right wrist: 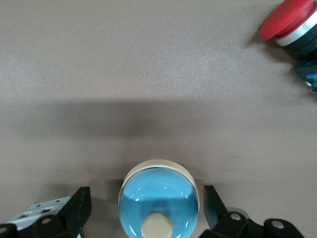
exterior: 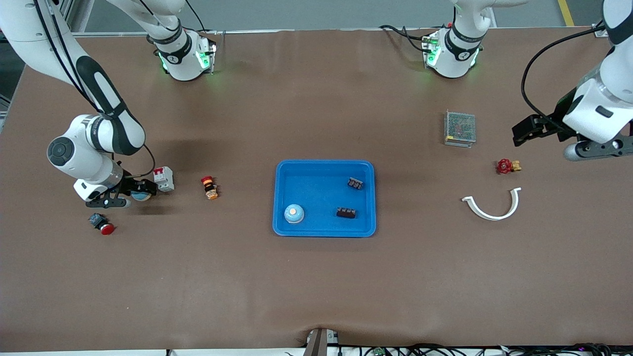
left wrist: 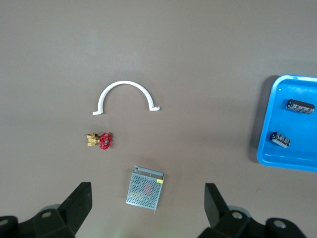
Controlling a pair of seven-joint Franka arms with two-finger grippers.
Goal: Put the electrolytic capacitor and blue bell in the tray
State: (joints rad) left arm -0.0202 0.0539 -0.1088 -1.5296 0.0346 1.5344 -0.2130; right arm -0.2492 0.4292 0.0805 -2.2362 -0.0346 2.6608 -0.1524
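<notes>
Though several parts carry printing, none of it can be read. At the right arm's end of the bench, the right gripper (exterior: 140, 194) is down at the surface with its jaws spread wide around a blue bell (right wrist: 159, 203); a finger (right wrist: 79, 210) stands on either side of the dome, and whether they touch it I cannot tell. A white and red block (exterior: 163, 179) sits just beside this bell, and a red push button (exterior: 102, 224) lies nearer the front edge. A small red, black and orange part (exterior: 209, 187) lies between that group and the tray.

The blue tray (exterior: 324, 234) lies at the middle of the bench. A second blue bell (exterior: 293, 213) stands in its front corner toward the right arm's end, and two dark capacitors (exterior: 346, 212) (exterior: 355, 183) lie toward its other end, apart from each other.

Toward the left arm's end lie a grey mesh box (exterior: 460, 128), a white curved clamp (exterior: 492, 205) and a red-handled brass valve (exterior: 508, 166). The left gripper (exterior: 526, 131) hangs in the air over that end, jaws fully open and empty.
</notes>
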